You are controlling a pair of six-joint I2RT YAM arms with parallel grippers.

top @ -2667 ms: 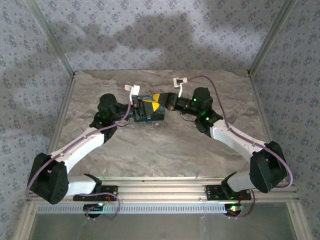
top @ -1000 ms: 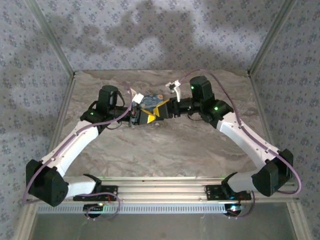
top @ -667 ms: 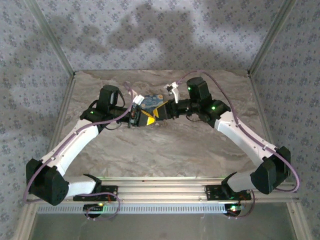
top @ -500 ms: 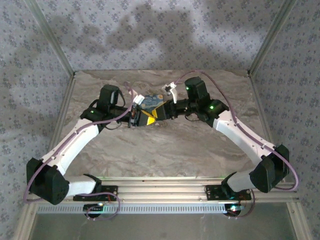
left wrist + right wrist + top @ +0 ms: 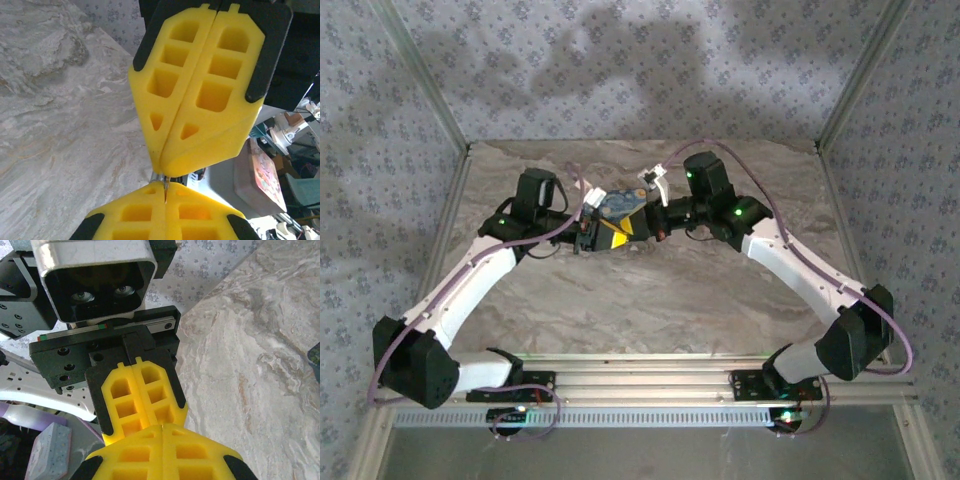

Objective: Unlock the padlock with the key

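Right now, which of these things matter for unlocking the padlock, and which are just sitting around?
Job: left gripper, right gripper, jaws shut tip to tip; small metal piece between them, key or padlock unclear.
Lying about: blue painted box; pink-topped box beyond the table.

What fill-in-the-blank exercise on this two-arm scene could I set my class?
1. The left gripper and the right gripper both have fingers coloured ____.
2. The two grippers meet tip to tip, each with its jaws ____.
3. The small glinting piece where the tips meet is made of ____.
Missing words: yellow; shut; metal.
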